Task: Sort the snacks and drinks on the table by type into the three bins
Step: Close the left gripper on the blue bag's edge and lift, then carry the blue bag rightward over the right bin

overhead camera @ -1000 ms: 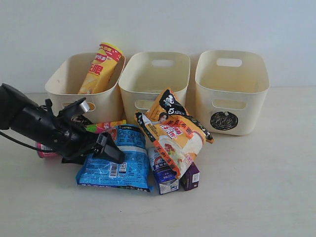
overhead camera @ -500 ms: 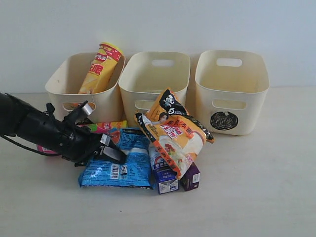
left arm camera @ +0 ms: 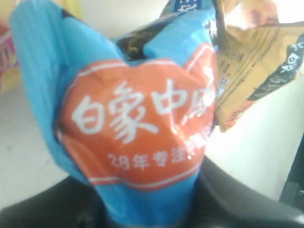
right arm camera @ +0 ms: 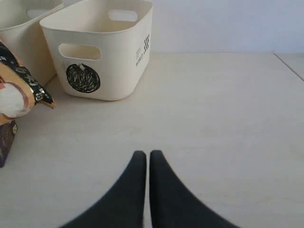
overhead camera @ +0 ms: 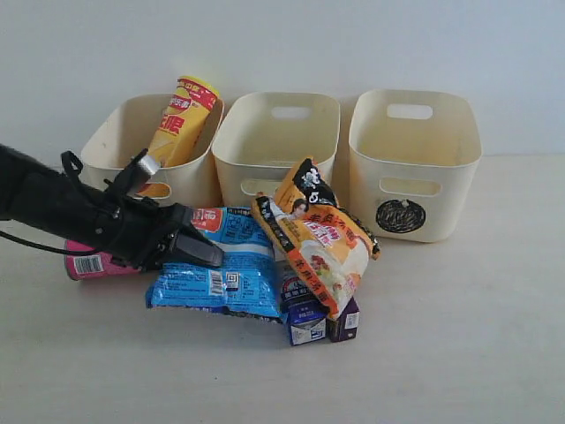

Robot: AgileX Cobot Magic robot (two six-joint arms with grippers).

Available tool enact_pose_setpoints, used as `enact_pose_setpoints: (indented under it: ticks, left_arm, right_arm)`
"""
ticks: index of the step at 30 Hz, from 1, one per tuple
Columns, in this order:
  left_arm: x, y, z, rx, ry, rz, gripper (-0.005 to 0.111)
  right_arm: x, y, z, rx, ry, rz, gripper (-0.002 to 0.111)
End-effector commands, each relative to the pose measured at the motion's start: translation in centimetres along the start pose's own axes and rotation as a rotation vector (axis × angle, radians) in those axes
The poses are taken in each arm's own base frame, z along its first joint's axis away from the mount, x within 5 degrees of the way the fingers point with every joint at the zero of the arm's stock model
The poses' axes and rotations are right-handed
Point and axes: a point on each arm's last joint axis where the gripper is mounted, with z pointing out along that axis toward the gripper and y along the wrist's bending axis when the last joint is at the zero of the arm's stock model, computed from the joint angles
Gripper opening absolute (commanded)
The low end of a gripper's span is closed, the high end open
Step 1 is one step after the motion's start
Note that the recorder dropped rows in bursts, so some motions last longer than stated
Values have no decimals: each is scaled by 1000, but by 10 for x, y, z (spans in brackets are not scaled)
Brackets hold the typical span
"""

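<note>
My left gripper (overhead camera: 201,253) is shut on the near end of the blue bag (overhead camera: 225,276), which fills the left wrist view with its orange-red label (left arm camera: 142,114). The orange-black bag (overhead camera: 318,243) leans across the blue bag and the two cartons, white-and-blue (overhead camera: 305,323) and dark purple (overhead camera: 346,320). A pink-yellow canister (overhead camera: 88,263) lies on the table (overhead camera: 459,336) under my left arm. The yellow-red canister (overhead camera: 183,119) stands tilted in the left bin (overhead camera: 110,146). My right gripper (right arm camera: 145,155) is shut and empty above bare table.
The middle bin (overhead camera: 278,132) and the right bin (overhead camera: 415,155), marked with a black circle (right arm camera: 83,77), stand behind the pile. In the right wrist view the orange-black bag (right arm camera: 14,90) and the purple carton (right arm camera: 4,142) show at the picture's edge.
My left gripper has moved in and up and has taken hold of the blue bag's end. The bag has shifted, the orange-black bag has slid with it, and the pink canister's end shows.
</note>
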Motion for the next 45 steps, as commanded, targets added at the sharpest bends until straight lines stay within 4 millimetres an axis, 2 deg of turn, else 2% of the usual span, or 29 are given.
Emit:
enact_pose_setpoints:
  ticks: [1, 4, 6, 16, 22, 33, 37, 42, 45]
  left_arm:
    - [-6, -17, -27, -21, -11, 5, 4]
    - [-6, -17, -49, -89, -3, 0, 4]
    - [-6, -21, -55, -96, -9, 10, 4]
    - [-11, -52, -82, -80, -89, 99, 4]
    - [-24, -82, -94, 1, -222, 159, 4]
    - [-62, -146, -71, -59, -369, 354, 4]
    - [-61, -147, -64, -49, -326, 378, 4]
    - [-66, -151, -60, -81, -372, 385, 4]
    - [-73, -162, -44, -75, -379, 419, 4]
  right_arm:
    - [0, 0, 0, 4, -8, -2, 0]
    - [0, 0, 0, 4, -8, -2, 0]
    - [0, 0, 0, 4, -8, -2, 0]
    - [0, 0, 0, 4, -13, -2, 0]
    - [0, 0, 0, 4, -9, -2, 0]
    - [0, 0, 0, 4, -9, -2, 0]
    - [0, 0, 0, 4, -9, -2, 0]
    - [0, 0, 0, 4, -9, -2, 0]
    - [0, 0, 0, 4, -9, -2, 0]
